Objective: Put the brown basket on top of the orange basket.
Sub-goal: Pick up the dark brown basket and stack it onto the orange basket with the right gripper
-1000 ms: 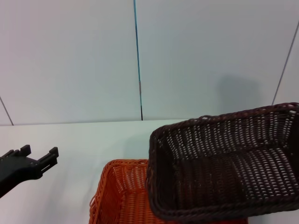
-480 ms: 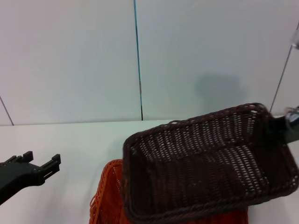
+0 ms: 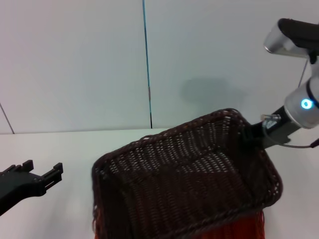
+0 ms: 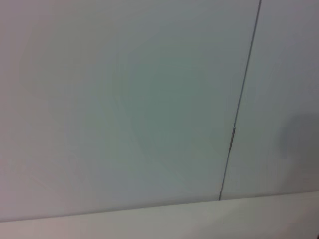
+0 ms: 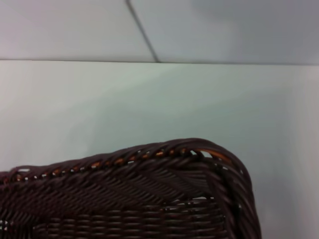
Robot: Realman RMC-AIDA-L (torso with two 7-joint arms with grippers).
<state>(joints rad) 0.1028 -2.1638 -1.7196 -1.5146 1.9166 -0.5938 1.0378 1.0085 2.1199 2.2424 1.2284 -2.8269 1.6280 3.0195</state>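
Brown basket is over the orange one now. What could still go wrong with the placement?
1. The brown basket is tilted and skewed over the orange basket, so it may settle crooked or slide off.
2. The right gripper holds it only at one far corner of the rim, so it could swing or slip.
3. The orange basket is almost fully hidden, which makes alignment hard to judge.

The left gripper waits aside.

brown basket (image 3: 184,184) covering orange basket (image 3: 249,228), open table (image 3: 75,149) left

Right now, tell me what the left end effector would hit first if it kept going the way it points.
Probably the table top: the left end effector, low at the left, points forward and slightly down, left of the basket. Depth is unclear, so it might reach the back wall first.
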